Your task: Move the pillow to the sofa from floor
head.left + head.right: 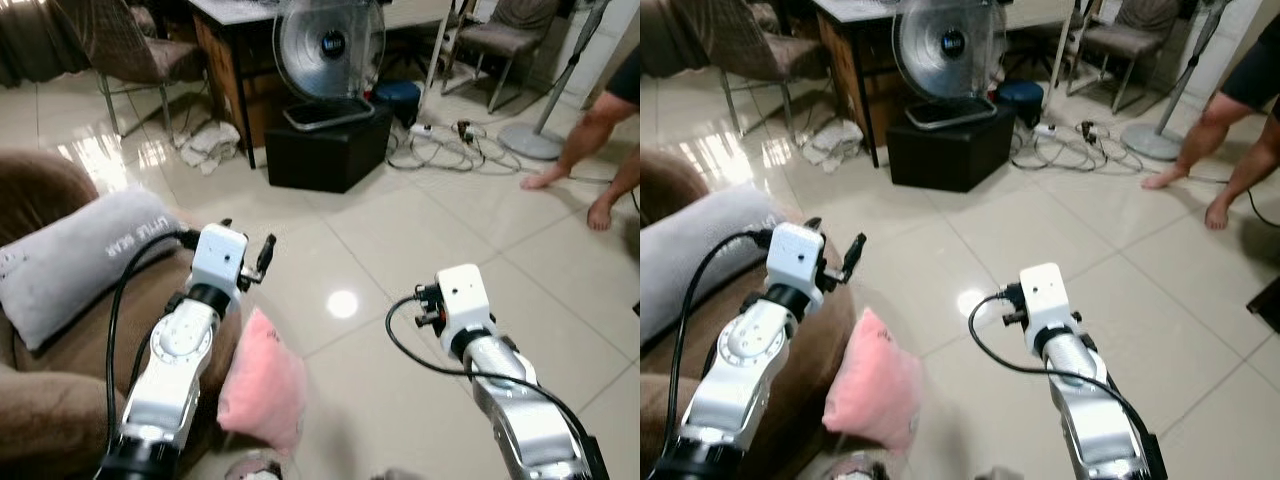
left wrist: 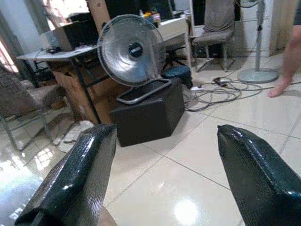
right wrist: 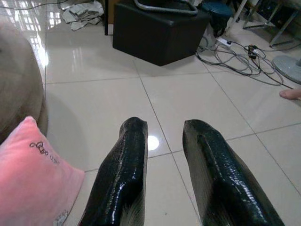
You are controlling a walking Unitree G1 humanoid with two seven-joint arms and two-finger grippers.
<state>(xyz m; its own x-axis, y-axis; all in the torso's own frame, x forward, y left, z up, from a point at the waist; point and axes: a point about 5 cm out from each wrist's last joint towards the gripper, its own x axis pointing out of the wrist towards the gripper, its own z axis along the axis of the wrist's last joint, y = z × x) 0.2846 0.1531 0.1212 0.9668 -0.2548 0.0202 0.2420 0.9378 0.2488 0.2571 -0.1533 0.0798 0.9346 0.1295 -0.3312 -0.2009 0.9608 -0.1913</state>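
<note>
Left claw [image 2: 162,174]: raised above the sofa edge, fingers spread wide, nothing between them. Right claw [image 3: 164,174]: held out over the floor tiles [image 1: 420,260], fingers parted with a narrow gap, likewise released. Pink pillow [image 1: 262,385]: on the floor, leaning against the front of the brown sofa [image 1: 60,400], between the two arms and nearer the left. Grey bolster [image 1: 75,255]: already lying on the sofa seat. Step in hand, by judgement: approach and grasp, not yet begun. Recommended handling: lower right claw toward the pillow's upper corner, widen fingers first, pinch a good fold of the soft cover rather than the bare edge; lift clear of the sofa front before swinging over the seat. Risk: slack fabric slipping from a shallow grip.
</note>
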